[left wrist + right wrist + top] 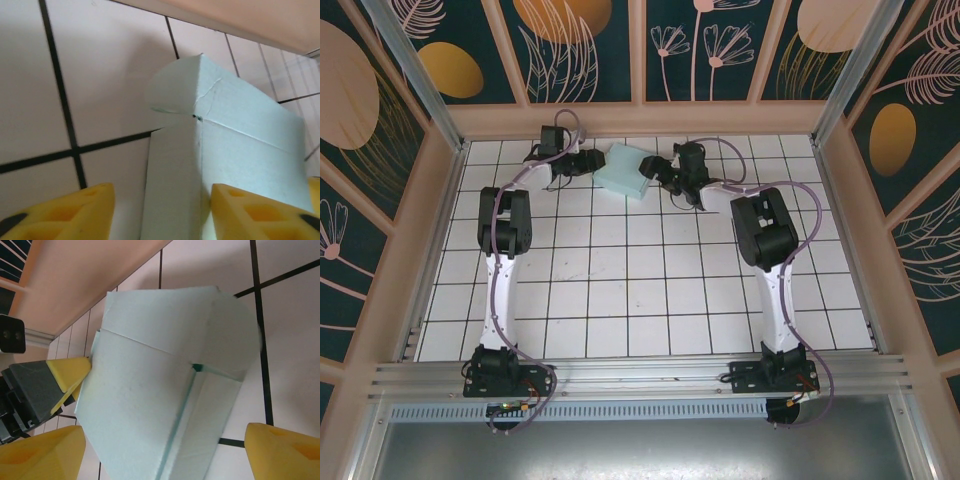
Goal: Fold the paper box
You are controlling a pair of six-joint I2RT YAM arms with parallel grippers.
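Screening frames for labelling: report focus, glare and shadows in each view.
Top external: even light, sharp, the paper box small. Left wrist: box fairly sharp, near yellow fingers blurred. Right wrist: box slightly soft, fingers blurred; no glare.

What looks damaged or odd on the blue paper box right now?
The paper box has a thin jagged crease across its panel beside the rounded flap, and a small dark gap where the flap meets the corner fold. From above it sits skewed to the tile grid.
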